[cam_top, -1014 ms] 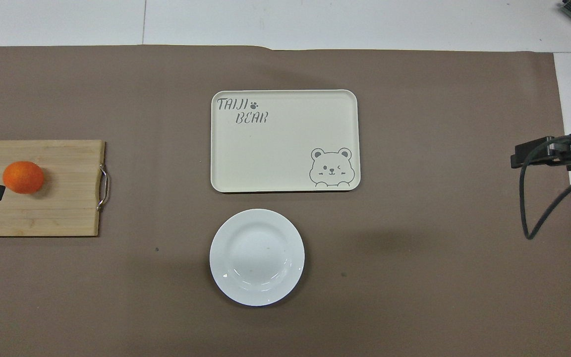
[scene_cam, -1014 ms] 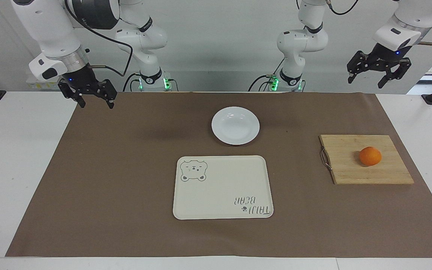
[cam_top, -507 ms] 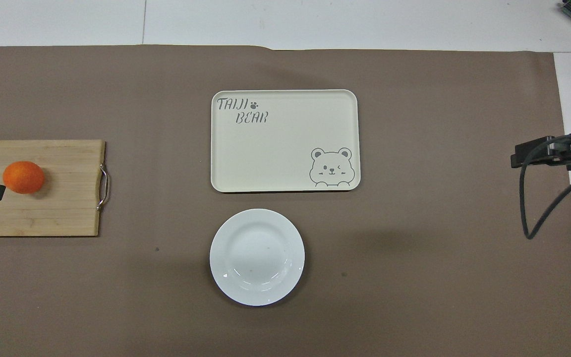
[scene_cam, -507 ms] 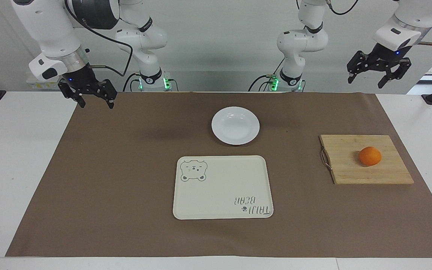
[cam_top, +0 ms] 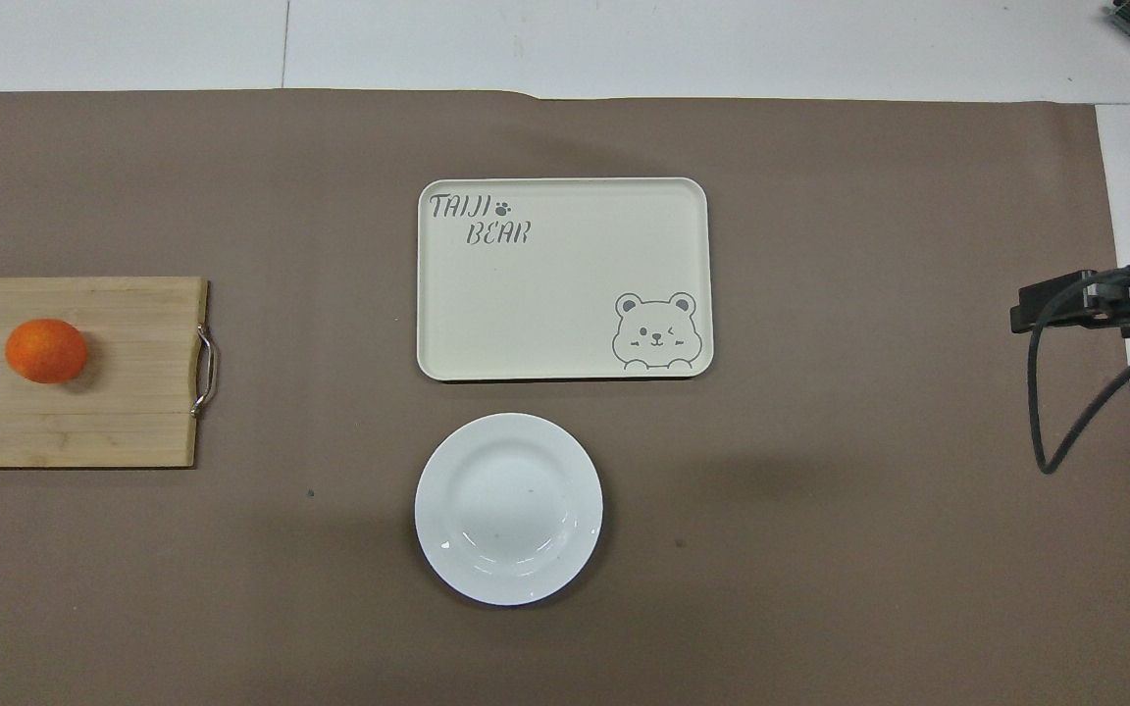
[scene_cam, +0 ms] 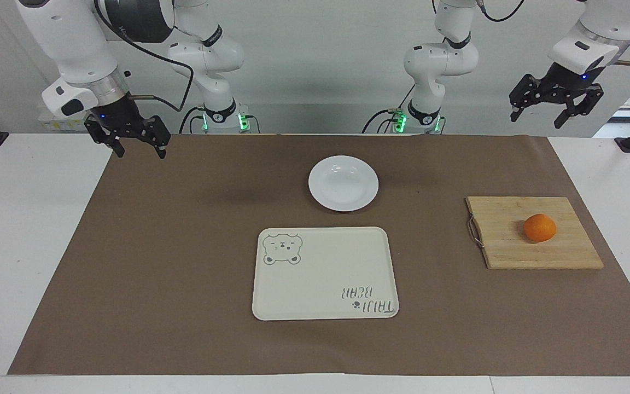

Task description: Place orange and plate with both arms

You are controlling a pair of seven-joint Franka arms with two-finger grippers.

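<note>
1. Orange (scene_cam: 540, 227): small round bright-orange fruit, resting on the wooden cutting board (scene_cam: 534, 249) toward the left arm's end of the table; free of either gripper. In the overhead view the orange (cam_top: 45, 350) lies on the part of the board away from its metal handle (cam_top: 204, 370).
2. Right gripper (scene_cam: 138, 146): black two-finger unit on a white arm, hanging in the air over the middle of the brown mat's side edge at the right arm's end of the table. Fingers spread apart, holding nothing.
3. Tray (scene_cam: 320, 312): cream rectangular tray, flat on the mat at mid-table, farther from the robots than the plate. Bear face printed in one corner, "TAIJI BEAR" lettering in the corner diagonal to it. Nothing lies on it.
4. Plate (scene_cam: 343, 183): round glossy white plate with shallow dished centre, flat on the mat, near the tray's edge but not touching it, nearer to the robots than the tray. Nothing lies on it.
5. Cutting board: pale wood, rectangular, metal handle on the short edge facing the tray; well apart from tray and plate.
6. Left gripper (scene_cam: 556, 110): black two-finger unit, raised high over the middle of the mat's side edge at the left arm's end of the table, well above the board. Fingers spread apart, holding nothing.
</note>
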